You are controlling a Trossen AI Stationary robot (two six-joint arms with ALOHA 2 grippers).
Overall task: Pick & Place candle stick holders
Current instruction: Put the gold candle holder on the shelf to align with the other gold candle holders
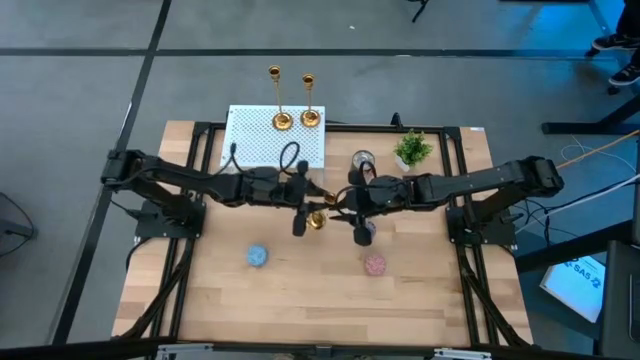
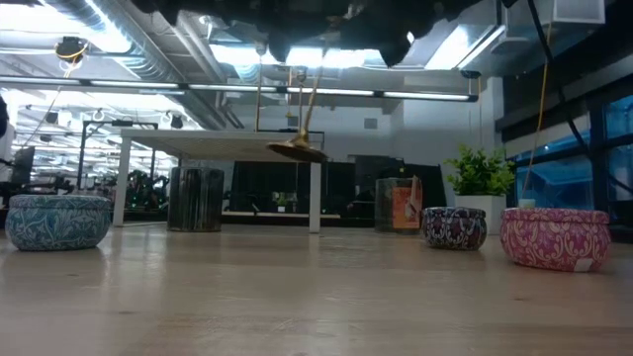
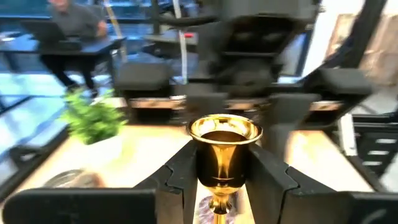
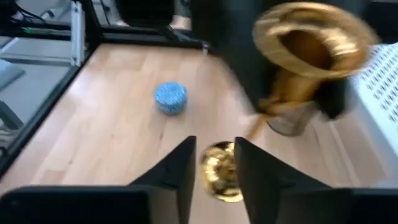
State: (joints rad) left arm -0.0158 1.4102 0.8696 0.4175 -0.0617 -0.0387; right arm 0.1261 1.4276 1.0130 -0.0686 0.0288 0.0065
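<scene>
One gold candle stick holder (image 1: 318, 220) hangs in the air over the middle of the table, where both arms meet. My left gripper (image 3: 224, 152) is shut on its cup top. My right gripper (image 4: 214, 143) faces it from the table's right side with its fingers apart. A gold part of the holder (image 4: 221, 171) shows beyond the gap, and I cannot tell if the fingers touch it. Two more gold candle stick holders (image 1: 282, 118) (image 1: 310, 115) stand upright on their round bases on the white perforated board (image 1: 250, 150) at the far edge. My left gripper pinches the holder's cup top (image 3: 222, 165) between its two fingers, one on each side of the cup. The fingers come nearly level from the table's left side. The holder hangs below them, stem tilted, with its flared base (image 2: 297, 150) well clear of the table.
A blue tin (image 1: 258, 256) lies near left and a pink tin (image 1: 375, 265) near right. A silver tin (image 1: 362, 160) and a small potted plant (image 1: 412, 150) stand at the far right. Bare wood lies between the two near tins.
</scene>
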